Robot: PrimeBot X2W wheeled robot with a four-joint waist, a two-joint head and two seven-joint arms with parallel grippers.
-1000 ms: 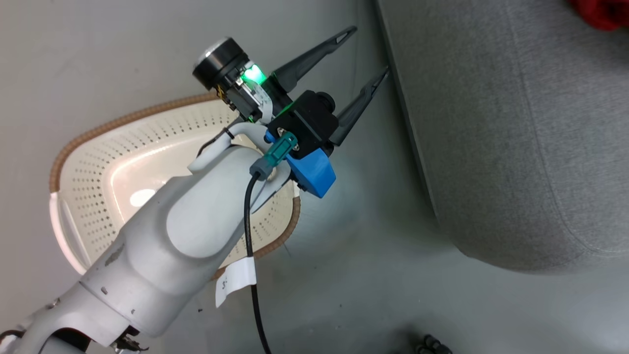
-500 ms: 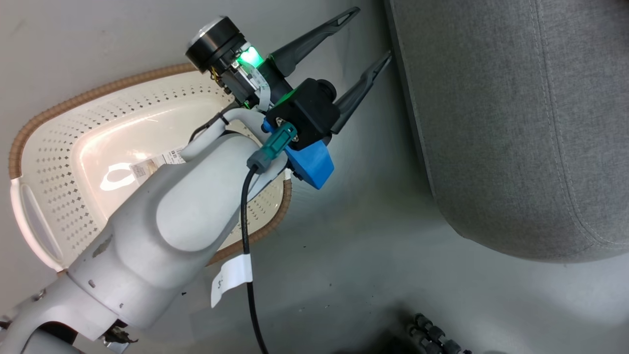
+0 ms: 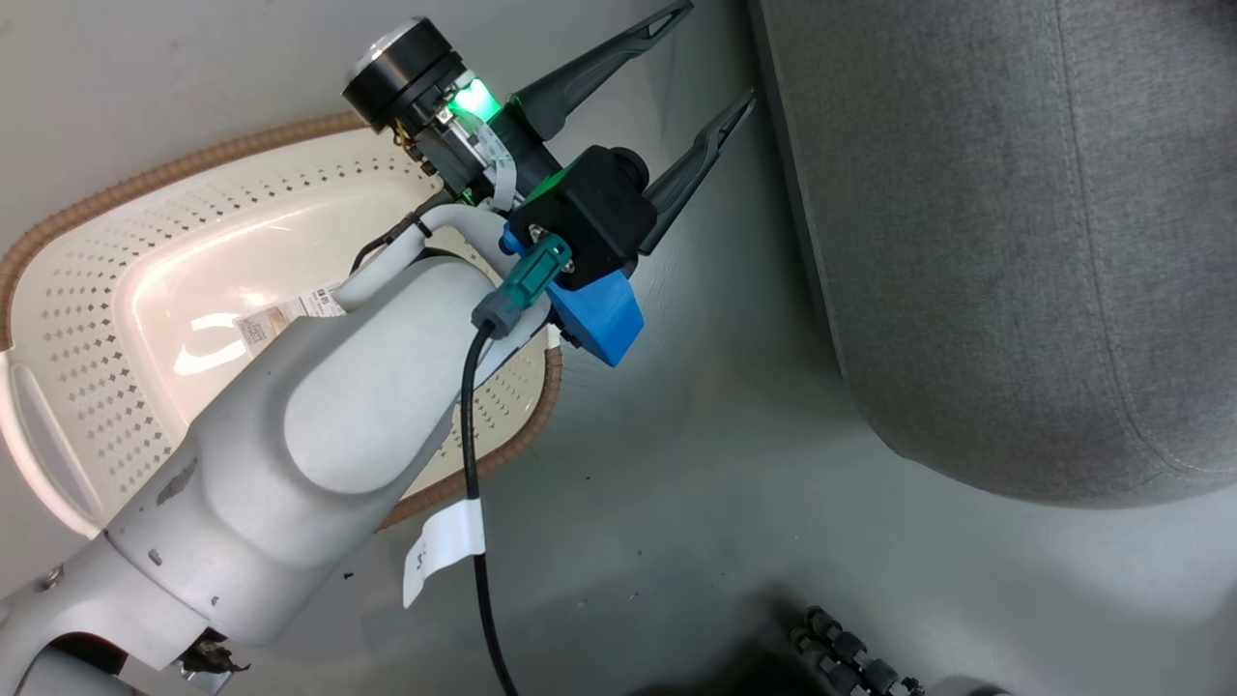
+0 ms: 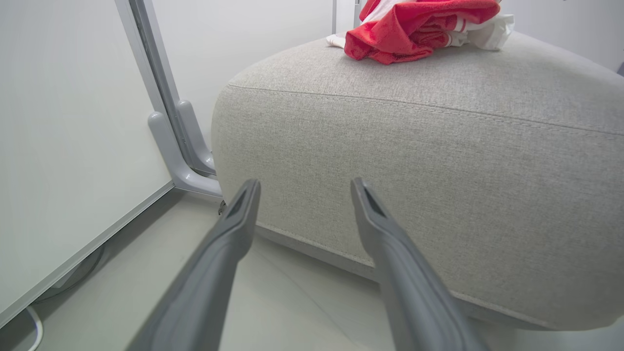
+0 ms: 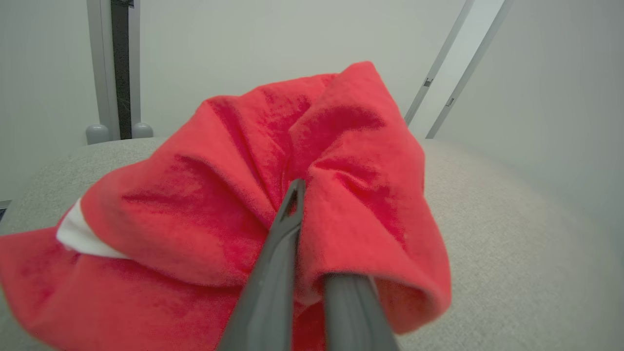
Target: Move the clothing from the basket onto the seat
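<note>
The cream basket [image 3: 97, 319] lies on the floor at the left of the head view, with just a label sticker on its bare floor. My left forearm crosses over it. My left gripper [image 3: 717, 53] is open and holds nothing, its fingers pointing at the side of the grey seat [image 3: 1015, 242]. The left wrist view has the same open gripper [image 4: 304, 185] low before the seat [image 4: 414, 146], and a red and white pile of clothing [image 4: 409, 29] lies on top. My right gripper [image 5: 300, 195] is shut on red clothing [image 5: 219, 195] above the seat [image 5: 512, 243].
Grey floor runs between the basket and the seat. A white wall panel with a grey metal frame foot [image 4: 180, 146] stands left of the seat. A black ribbed part [image 3: 850, 657] shows at the bottom edge. A black cable with a white tag [image 3: 440, 556] hangs from my left arm.
The head camera has turned, so more of the basket shows and the red clothing at the top right corner has left the picture. The left gripper stays open near the seat's edge.
</note>
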